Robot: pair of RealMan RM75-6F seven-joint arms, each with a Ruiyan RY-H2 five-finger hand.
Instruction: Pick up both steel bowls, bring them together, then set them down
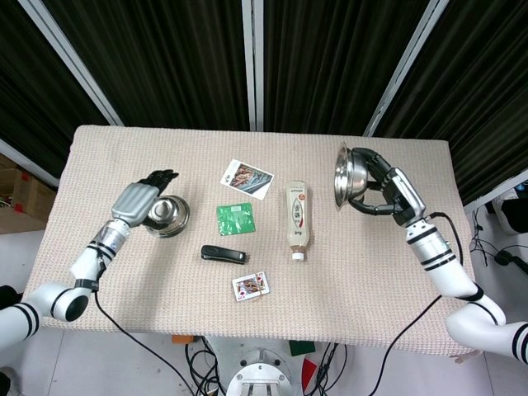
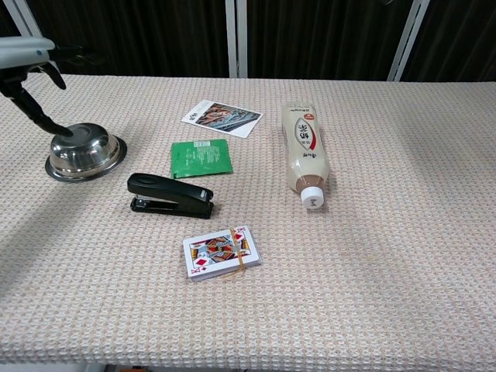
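Observation:
One steel bowl [image 1: 171, 217] sits upside down on the left of the table; it also shows in the chest view as bowl [image 2: 85, 152]. My left hand [image 1: 139, 199] hovers over its left side with fingers spread, and a dark finger [image 2: 43, 116] reaches down to the bowl's rim. A second steel bowl [image 1: 350, 176] is raised on edge above the table's right side, its opening facing left. My right hand [image 1: 388, 191] grips it from behind. The chest view does not show that hand or its bowl.
A black stapler [image 1: 223, 254], a green packet [image 1: 236, 218], a photo card [image 1: 247, 178], a lying bottle [image 1: 298, 220] and a deck of playing cards [image 1: 251, 285] lie across the table's middle, between the two bowls. The cloth-covered table [image 1: 99, 272] ends near the left arm.

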